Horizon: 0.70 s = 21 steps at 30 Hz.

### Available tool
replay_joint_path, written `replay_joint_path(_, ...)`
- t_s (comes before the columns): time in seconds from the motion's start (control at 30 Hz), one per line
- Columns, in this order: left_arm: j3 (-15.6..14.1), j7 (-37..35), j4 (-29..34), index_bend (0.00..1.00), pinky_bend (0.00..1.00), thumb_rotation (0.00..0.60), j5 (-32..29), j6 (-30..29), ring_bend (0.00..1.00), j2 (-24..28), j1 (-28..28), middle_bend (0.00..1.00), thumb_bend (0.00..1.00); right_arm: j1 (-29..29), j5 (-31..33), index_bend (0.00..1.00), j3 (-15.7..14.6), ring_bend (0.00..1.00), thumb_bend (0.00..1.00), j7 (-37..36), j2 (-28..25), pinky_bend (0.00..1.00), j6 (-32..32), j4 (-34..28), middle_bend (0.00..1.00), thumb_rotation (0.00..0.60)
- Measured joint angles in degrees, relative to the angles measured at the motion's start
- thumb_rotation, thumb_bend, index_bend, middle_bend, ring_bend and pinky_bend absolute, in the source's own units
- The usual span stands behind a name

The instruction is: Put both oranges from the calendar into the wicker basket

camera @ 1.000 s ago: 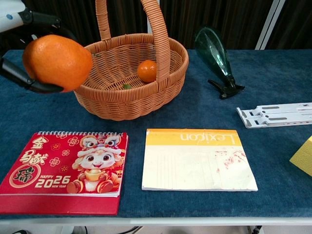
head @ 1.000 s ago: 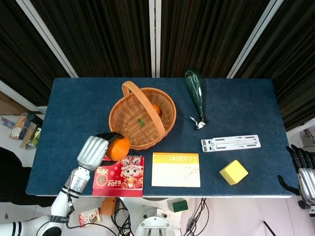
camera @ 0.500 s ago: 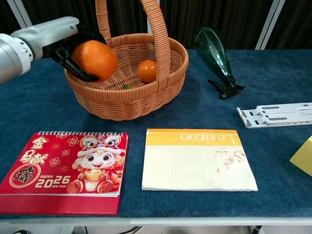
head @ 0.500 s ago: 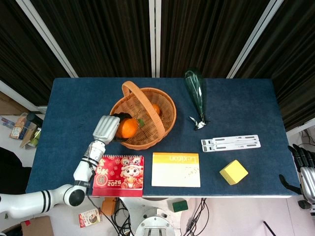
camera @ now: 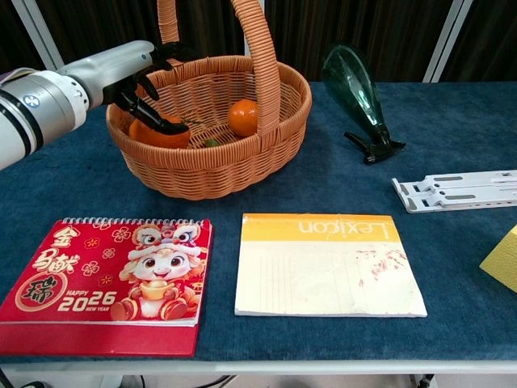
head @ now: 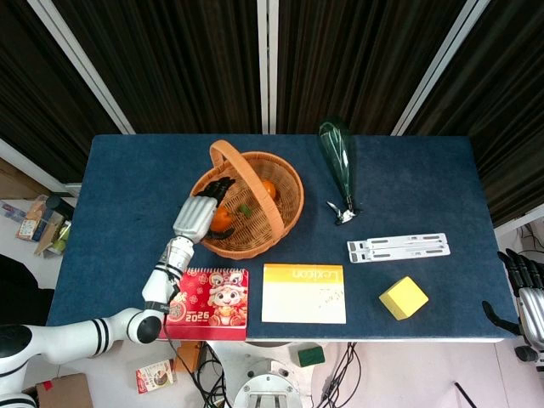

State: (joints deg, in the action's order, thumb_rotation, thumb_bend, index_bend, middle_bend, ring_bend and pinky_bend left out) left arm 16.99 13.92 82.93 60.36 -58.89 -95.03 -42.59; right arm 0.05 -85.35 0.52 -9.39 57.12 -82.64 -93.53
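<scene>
The wicker basket (head: 291,189) (camera: 212,171) stands at the table's middle left, with two oranges inside. The small orange (head: 269,189) (camera: 242,117) lies by the handle. On the basket's floor at its left side lies the larger orange (head: 223,220) (camera: 158,134). My left hand (head: 198,215) (camera: 129,77) reaches over the left rim, its fingers lifted and spread above this orange, one dark finger still crossing it. The red 2026 calendar (head: 208,304) (camera: 113,275) lies flat in front with nothing on it. At the table's far right edge my right hand (head: 523,297) hangs with fingers apart, holding nothing.
A green spray bottle (head: 338,157) (camera: 355,85) lies right of the basket. A yellow-and-white notebook (head: 303,293) (camera: 327,263) sits beside the calendar. Further right lie a white folding stand (head: 398,247) (camera: 456,192) and a yellow block (head: 403,297) (camera: 505,259).
My left hand carried the larger orange from beside the basket over the rim and down into it. Its fingers have now spread off the orange. The right hand stayed put.
</scene>
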Motion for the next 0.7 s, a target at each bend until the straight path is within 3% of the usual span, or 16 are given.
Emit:
replay_joint_path(0.2,-0.76,0.58,6.26,0.04,0.28,0.572,1.97,-2.43,0.07,3.30,1.38,0.04,0.17,0.04,-0.05,0.00,-0.07,0.00,0.33,0.01,-0.02,0.00,0.15,-0.02,0.00,0.600)
replay_joint_path(0.37,-3.77,3.53,16.67,0.08,0.29,0.600,4.12,-6.57,0.07,9.77,5.06,0.06,0.19,0.02,-0.03,0.00,0.01,0.00,0.33,-0.13,-0.08,0.00,0.04,-0.04,0.00,0.600)
replay_joint_path(0.53,-10.92,5.72,24.96,0.16,0.28,0.600,12.00,-14.94,0.07,17.11,12.22,0.09,0.18,0.00,-0.42,0.00,-0.15,0.00,0.33,0.38,0.03,0.00,-0.09,-0.27,0.00,0.600)
replay_joint_path(0.7,-20.49,7.50,24.67,0.15,0.25,0.600,23.17,-25.80,0.06,20.81,21.94,0.09,0.18,-0.34,-1.63,0.00,-0.41,0.00,0.33,1.26,0.49,0.00,-1.30,-0.45,0.00,0.600)
